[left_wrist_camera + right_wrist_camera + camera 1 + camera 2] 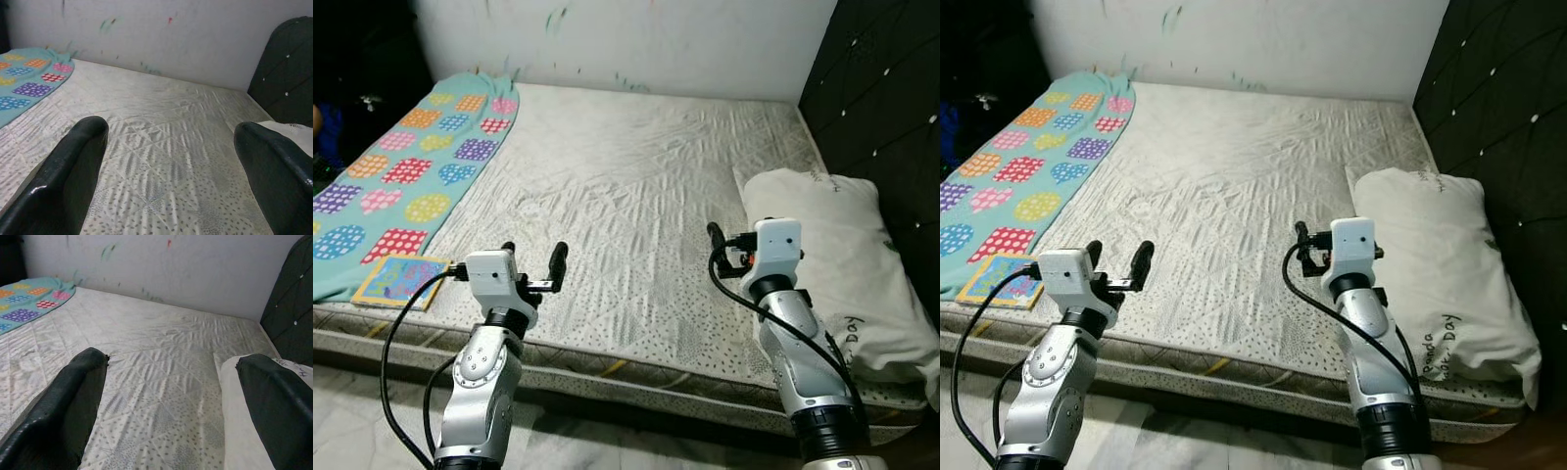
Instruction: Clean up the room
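Nearest the camera, the two silver arms reach forward over the front edge of a bare white quilted mattress (626,196). The left hand (532,255) hovers well above the mattress near its front edge, its two black fingers (63,181) spread wide apart with nothing between them. The right hand (166,406) hovers at about the same depth, just beside the near end of a white rectangular pillow with dark lettering (832,274); its fingers are likewise wide apart and hold nothing. To the left of the left hand, a small flat square book with a colourful blue and yellow cover (401,280) lies at the front left corner of the bed, resting on the near end of a turquoise blanket patterned with dotted squares and circles (406,181). The blanket is spread flat as a long strip along the left side of the mattress, its long axis running from the front edge back toward the wall. The pillow lies flat along the right side, its long axis also running front to back, close against a dark tufted headboard panel (886,108). Farthest off, a white wall with faint coloured scribbles (636,44) closes the scene behind the bed.
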`<state>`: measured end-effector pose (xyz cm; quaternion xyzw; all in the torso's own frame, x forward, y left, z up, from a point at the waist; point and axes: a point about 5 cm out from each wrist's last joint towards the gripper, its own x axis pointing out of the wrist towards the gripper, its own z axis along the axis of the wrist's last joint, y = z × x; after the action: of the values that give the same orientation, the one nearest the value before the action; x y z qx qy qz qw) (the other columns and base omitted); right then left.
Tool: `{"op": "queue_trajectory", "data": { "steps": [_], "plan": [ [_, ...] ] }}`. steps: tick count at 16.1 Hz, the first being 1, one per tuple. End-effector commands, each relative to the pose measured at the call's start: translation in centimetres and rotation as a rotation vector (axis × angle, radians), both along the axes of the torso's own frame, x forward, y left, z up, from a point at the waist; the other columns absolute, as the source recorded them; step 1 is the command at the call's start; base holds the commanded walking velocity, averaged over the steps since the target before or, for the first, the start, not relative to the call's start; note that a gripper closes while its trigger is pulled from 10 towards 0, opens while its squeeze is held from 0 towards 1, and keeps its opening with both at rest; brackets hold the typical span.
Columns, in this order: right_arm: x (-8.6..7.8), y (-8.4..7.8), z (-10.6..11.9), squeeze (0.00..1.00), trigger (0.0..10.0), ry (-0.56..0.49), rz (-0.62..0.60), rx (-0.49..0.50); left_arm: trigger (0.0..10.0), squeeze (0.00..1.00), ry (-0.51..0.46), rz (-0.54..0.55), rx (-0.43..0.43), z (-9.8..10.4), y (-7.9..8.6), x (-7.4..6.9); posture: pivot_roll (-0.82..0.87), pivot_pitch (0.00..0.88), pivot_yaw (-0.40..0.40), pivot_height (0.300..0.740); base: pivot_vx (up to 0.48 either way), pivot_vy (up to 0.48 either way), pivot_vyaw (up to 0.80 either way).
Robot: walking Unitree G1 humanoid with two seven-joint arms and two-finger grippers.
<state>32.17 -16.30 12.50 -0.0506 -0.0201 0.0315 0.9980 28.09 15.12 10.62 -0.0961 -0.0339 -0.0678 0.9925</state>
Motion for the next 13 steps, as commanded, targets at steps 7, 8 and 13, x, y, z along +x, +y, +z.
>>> {"op": "queue_trajectory", "data": {
  "steps": [7,8,13],
  "plan": [
    [0.05,-0.1,0.46,0.0,10.0,-0.011,0.003,-0.006,10.0,0.0,0.009,0.033,-0.006,0.11,0.26,0.02,-0.05,0.022,0.012,0.74,0.041,0.0,-0.7],
    [0.05,-0.13,0.45,0.0,10.0,-0.01,0.002,-0.006,10.0,0.0,0.01,0.034,-0.005,0.11,0.27,0.02,-0.05,0.022,0.012,0.74,0.0,0.0,-0.8],
    [0.08,-0.18,0.49,0.0,10.0,-0.015,0.001,-0.008,10.0,0.0,0.011,0.025,-0.009,0.13,0.28,0.06,-0.05,0.014,0.013,0.74,0.0,0.0,-0.32]
  ]
}}
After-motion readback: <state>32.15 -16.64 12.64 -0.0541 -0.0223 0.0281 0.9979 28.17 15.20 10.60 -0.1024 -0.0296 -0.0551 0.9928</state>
